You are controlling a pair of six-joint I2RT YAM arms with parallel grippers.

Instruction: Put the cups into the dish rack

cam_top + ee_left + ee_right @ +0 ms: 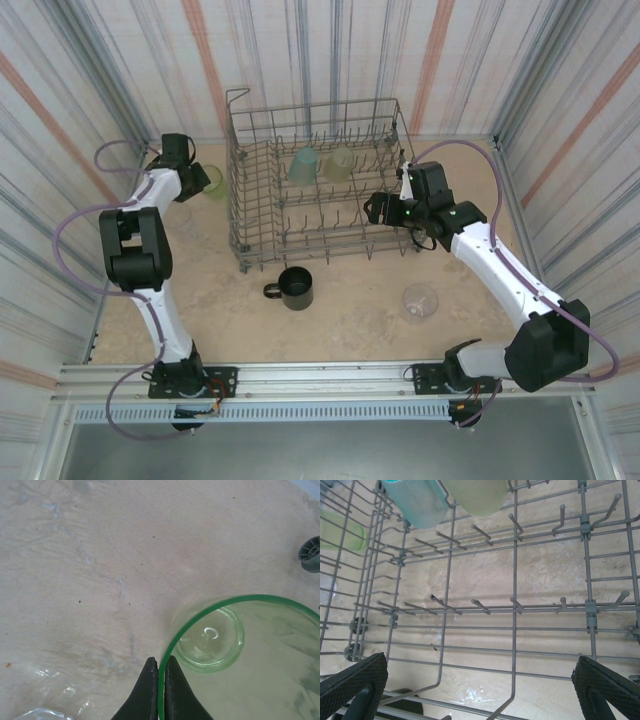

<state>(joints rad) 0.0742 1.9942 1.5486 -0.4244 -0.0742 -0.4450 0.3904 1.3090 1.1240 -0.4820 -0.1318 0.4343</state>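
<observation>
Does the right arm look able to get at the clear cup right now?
Probably yes. The right gripper hangs open over the dish rack, and the clear cup sits on the table close to that arm, nothing in between.

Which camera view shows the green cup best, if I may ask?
The left wrist view: the green cup is close, its rim pinched in the left end effector. The top view shows it small; the right wrist view, blurred behind dish rack wires.
</observation>
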